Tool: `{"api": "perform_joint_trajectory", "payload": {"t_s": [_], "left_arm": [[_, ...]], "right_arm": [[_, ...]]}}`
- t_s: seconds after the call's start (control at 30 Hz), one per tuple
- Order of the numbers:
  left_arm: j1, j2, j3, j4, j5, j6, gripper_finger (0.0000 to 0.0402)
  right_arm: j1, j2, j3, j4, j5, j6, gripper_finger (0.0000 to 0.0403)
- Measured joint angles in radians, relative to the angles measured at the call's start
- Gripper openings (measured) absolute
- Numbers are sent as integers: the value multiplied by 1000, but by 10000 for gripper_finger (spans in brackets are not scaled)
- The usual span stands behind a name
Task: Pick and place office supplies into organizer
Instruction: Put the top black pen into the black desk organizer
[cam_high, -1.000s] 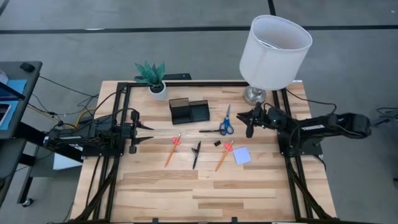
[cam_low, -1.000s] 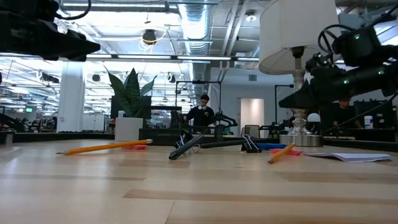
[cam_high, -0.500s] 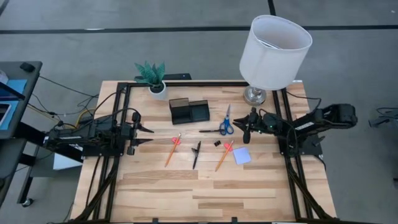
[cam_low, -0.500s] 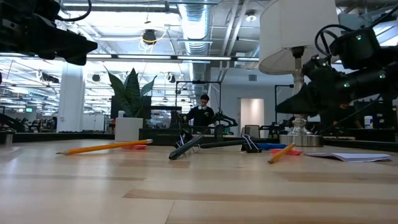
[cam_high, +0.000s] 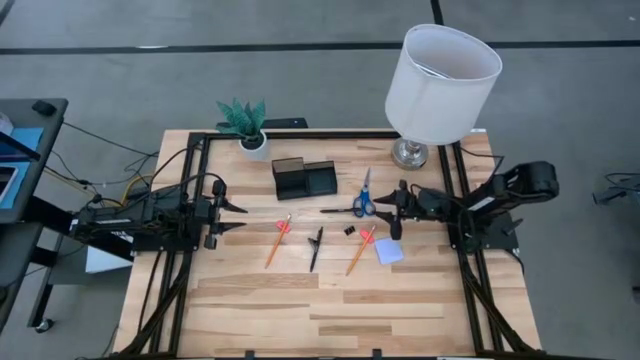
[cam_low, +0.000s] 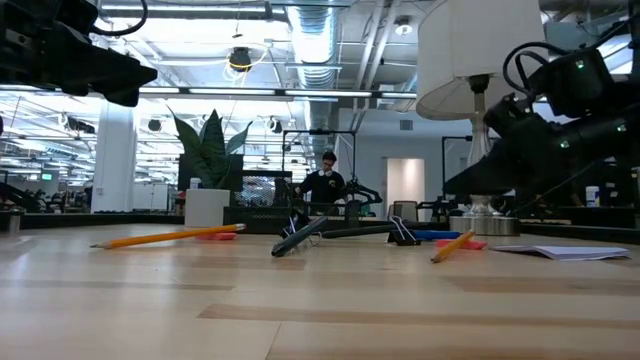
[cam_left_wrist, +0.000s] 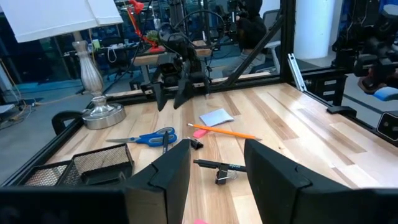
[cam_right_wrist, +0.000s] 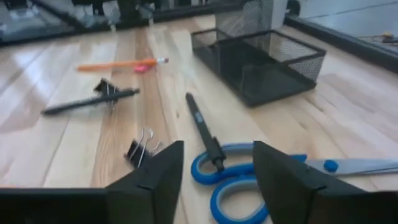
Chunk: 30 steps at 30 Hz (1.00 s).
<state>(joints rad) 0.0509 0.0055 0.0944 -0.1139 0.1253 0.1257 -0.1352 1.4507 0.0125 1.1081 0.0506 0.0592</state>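
The black mesh organizer (cam_high: 305, 178) stands on the table near its far edge. The supplies lie loose on the wood in front of it: blue-handled scissors (cam_high: 362, 197), a black pen (cam_high: 337, 210) beside them, a second black pen (cam_high: 316, 247), two orange pencils (cam_high: 277, 240) (cam_high: 360, 249), a small black clip (cam_high: 350, 230) and a pale blue note pad (cam_high: 389, 250). My right gripper (cam_high: 398, 207) hovers open just right of the scissors (cam_right_wrist: 236, 180) and touches nothing. My left gripper (cam_high: 238, 218) waits open over the table's left part.
A lamp with a white shade (cam_high: 442, 80) stands at the far right corner, close behind my right arm. A small potted plant (cam_high: 246, 128) stands at the far left. A black frame (cam_high: 200, 200) runs along the table's sides. Bare wood lies toward the near edge.
My right gripper has sunk and come a little toward the near edge, closer to the scissors and the note pad, while its arm folded back toward the table's right edge. It has opened wider. No supply has moved.
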Motion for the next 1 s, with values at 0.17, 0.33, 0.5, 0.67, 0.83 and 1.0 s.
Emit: {"api": "perform_joint_trajectory", "payload": {"t_s": [0.17, 0.33, 0.5, 0.67, 0.83, 1.0], "left_arm": [[0, 0, 0, 0, 0, 0, 144], [0, 0, 0, 0, 0, 0, 144], [0, 0, 0, 0, 0, 0, 144], [0, 0, 0, 0, 0, 0, 144], [0, 0, 0, -1, -1, 0, 144], [0, 0, 0, -1, -1, 0, 144]], "right_arm": [[0, 65, 35, 20, 0, -37, 230], [0, 135, 63, 54, -1, -60, 227], [0, 188, 90, 74, -13, -60, 212], [0, 229, 108, 112, -23, -60, 200], [0, 269, 121, 112, -26, -68, 196], [0, 307, 123, 146, -27, -111, 198]]}}
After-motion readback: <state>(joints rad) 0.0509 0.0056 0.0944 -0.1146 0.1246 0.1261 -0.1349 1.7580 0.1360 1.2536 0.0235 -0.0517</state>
